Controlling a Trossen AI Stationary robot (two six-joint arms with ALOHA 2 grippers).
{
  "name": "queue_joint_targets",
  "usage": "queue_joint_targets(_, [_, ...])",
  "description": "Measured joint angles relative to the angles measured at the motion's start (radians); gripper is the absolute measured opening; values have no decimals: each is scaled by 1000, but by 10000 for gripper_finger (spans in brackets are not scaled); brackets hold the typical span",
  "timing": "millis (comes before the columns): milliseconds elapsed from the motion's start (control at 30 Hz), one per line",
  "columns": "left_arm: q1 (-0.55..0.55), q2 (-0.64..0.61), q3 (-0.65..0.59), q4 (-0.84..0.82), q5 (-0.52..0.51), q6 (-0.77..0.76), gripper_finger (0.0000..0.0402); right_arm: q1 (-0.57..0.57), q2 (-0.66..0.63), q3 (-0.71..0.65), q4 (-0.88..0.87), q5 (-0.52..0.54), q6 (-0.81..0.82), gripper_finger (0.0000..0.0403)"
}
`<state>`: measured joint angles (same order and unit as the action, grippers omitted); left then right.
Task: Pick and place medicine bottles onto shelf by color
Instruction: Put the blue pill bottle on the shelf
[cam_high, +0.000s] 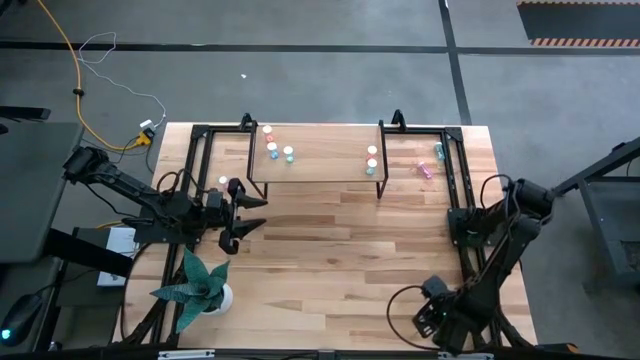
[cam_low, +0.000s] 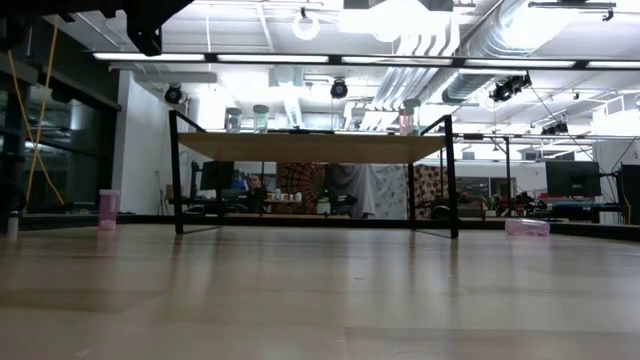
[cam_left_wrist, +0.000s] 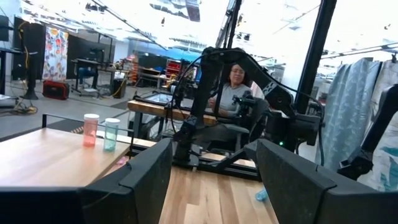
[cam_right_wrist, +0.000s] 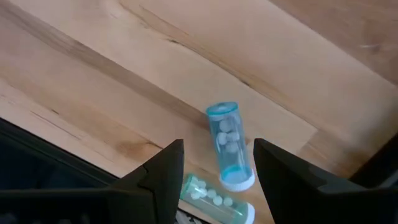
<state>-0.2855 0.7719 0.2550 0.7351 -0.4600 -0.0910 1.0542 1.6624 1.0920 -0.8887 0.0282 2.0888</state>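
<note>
Currently the shelf (cam_high: 320, 168) stands at the far edge of the desk (cam_high: 340, 260), between the two arms. On its light wood top are two clusters of medicine bottles: a left group (cam_high: 276, 150) of three, white caps showing from above, and a right pair (cam_high: 371, 160). From desk height, several of these show along the shelf top, colours hard to tell against the room lights.

Off the shelf, on the desk to its right: a teal bottle (cam_high: 438, 151) and a pink bottle (cam_high: 424, 171), near the black frame. Another pink bottle (cam_low: 108, 208) stands upright at the desk's left edge in the low view.

Left gripper (cam_high: 243, 215): over the desk just left of the shelf's near-left corner, fingers spread wide, nothing between them. Its wrist camera looks across the shelf top at one pink (cam_left_wrist: 91, 129) and one teal bottle (cam_left_wrist: 111, 134), upright, side by side; a seated person (cam_left_wrist: 233, 93) shows beyond the desk.

Right gripper (cam_right_wrist: 217, 180): moving low over the desk's near-right corner, fingers apart, empty. Below it two teal bottles lie on their sides on the wood, one (cam_right_wrist: 229, 145) between the fingers in view, the second (cam_right_wrist: 214, 200) partly hidden just beside it.
</note>
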Motion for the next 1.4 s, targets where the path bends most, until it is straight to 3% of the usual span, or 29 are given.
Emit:
queue_joint_targets(633, [0,0,0,-9,7,-17,225,0,138,0,85,-133,51,185])
queue_joint_targets(900, [0,0,0,-10,142,-47,225,2,139,0,77,-134,51,185])
queue_joint_targets(1033, [0,4,0,-12,147,-74,225,7,139,0,77,-135,52,185])
queue_joint_targets(1200, [0,70,5,-19,147,-90,225,18,140,0,76,-138,85,185])
queue_joint_targets(1400, [0,188,106,-103,193,-88,225,25,167,-1,87,-154,109,185])
